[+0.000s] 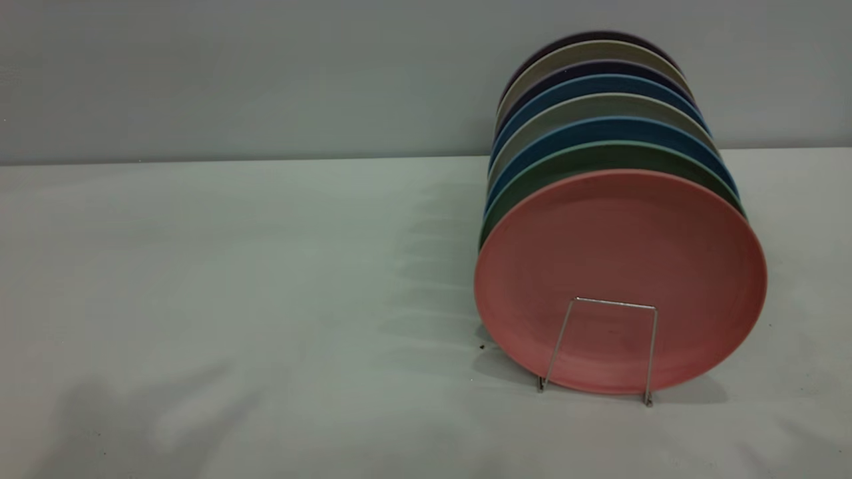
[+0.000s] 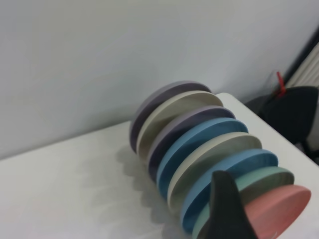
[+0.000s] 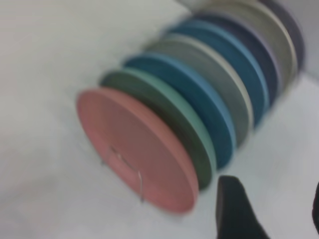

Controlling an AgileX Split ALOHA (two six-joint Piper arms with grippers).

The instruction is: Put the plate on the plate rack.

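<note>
Plate (image 1: 620, 266) upright in plate rack (image 1: 602, 349), right tool (image 3: 269, 209) spread beside, empty

The salmon-pink plate (image 1: 620, 266) stands upright at the exterior view's right. It sits frontmost in the wire plate rack (image 1: 602, 349).

Pale wall (image 1: 266, 73), white table (image 1: 200, 299).

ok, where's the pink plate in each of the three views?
Exterior view: the plate stands upright at the front of the row, right of centre, behind the plate rack front loop.
Left wrist view: lower right corner, edge-on, beside a dark gripper finger.
Right wrist view: left of centre, front loop across its face.
Shared landmark: the teal-green plate directly behind it.
</note>
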